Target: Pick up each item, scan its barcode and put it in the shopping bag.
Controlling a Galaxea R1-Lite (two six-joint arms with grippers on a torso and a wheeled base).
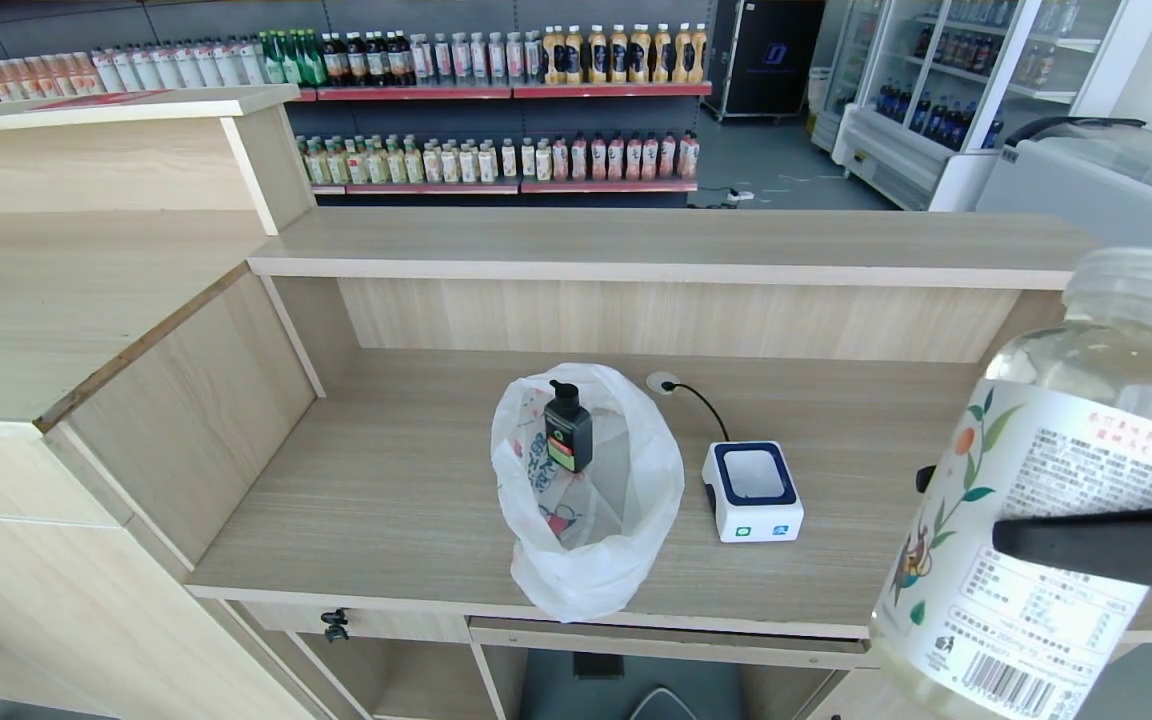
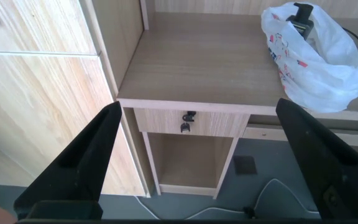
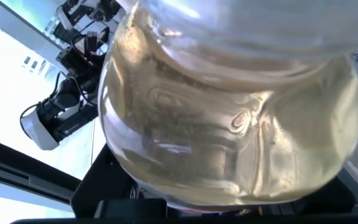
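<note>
While the right jaws are clenched on the bottle [image 1: 1066, 440], one black finger [image 1: 1101, 545] crossing its label, the bottle hangs high above the table [image 1: 386, 500], tilted, cap up. Scanner [image 1: 751, 490] sits below and to the left of these jaws. Bag [image 1: 586, 500] is just beyond it, further left, its base at the table's front edge. Pump bottle [image 1: 568, 428] stands inside the bag. Left jaws are spread and empty, low off the table's front edge, with the bag ahead and to their right.

Risks, my judgement:

1. Slip. The grip sits on a smooth label and the bottle looks full. A quick wrist turn could let it slide through the jaws and drop onto the table or scanner.
2. Missed scan. Barcode [image 1: 1021, 690] lies near the base, below the finger, and faces the head camera rather than the scanner window. I must turn it down; too little turn gives no read.
3. Cable [image 1: 701, 400] runs behind the scanner. A low sweep could snag it or shove the scanner.
4. Bag. It is limp, with the mouth partly slumped. The bottle could catch the rim, tip the pump bottle, or drag the bag over the front edge. Left jaws are not touching it, so nothing steadies it.
</note>
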